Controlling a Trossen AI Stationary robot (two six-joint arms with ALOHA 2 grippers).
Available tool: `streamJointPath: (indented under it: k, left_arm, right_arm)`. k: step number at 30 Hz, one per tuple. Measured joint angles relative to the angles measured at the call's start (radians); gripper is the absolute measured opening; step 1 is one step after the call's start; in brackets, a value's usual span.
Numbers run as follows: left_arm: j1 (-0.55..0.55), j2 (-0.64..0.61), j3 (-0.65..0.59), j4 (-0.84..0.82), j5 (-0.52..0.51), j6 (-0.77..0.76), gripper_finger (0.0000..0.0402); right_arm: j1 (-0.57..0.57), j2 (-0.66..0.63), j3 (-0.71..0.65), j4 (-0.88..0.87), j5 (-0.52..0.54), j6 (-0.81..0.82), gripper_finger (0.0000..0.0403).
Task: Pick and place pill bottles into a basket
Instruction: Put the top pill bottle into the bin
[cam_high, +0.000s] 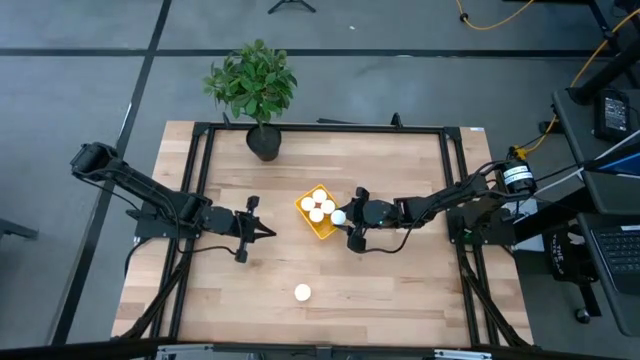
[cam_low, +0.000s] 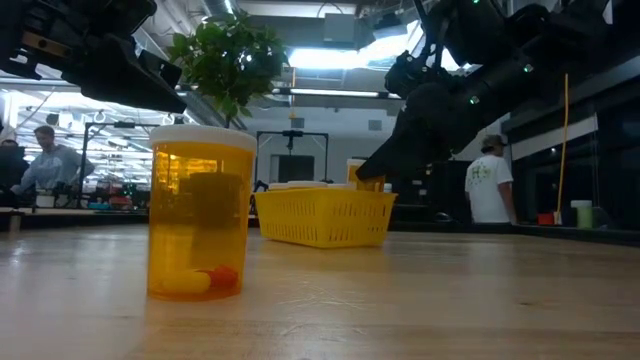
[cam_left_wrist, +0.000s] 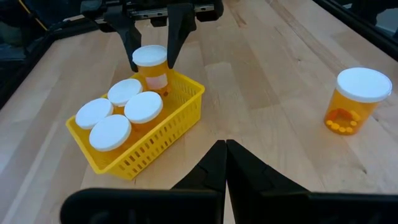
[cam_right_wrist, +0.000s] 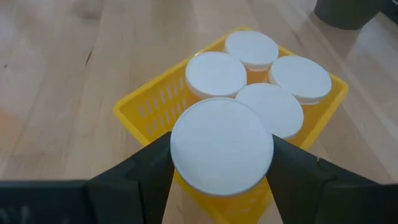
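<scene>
Right gripper (cam_high: 345, 217): jaws clamped on pill bottle (cam_high: 339, 216), at 3 o'clock edge of yellow basket (cam_high: 311, 227) holding four bottles. Left gripper (cam_high: 262, 232): jaws closed, empty. Sixth bottle (cam_high: 302, 292) on worktop (cam_high: 400, 290), 6 o'clock.

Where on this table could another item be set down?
Bare wood lies between the potted plant and the yellow basket, and around the lone pill bottle. It is crowded at the basket, where the right end effector holds a bottle.
</scene>
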Motion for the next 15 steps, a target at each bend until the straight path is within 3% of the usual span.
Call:
streamJointPath:
  k: [9, 15]
  left_arm:
    - [0.0, 0.0, 0.0, 0.0, 0.0, 0.0, 0.0004]
    - [0.0, 0.0, 0.0, 0.0, 0.0, 0.0, 0.0004]
  right_arm:
    - [0.0, 0.0, 0.0, -0.002, 0.0, 0.004, 0.0229]
    - [0.0, 0.0, 0.0, -0.002, 0.0, 0.004, 0.0255]
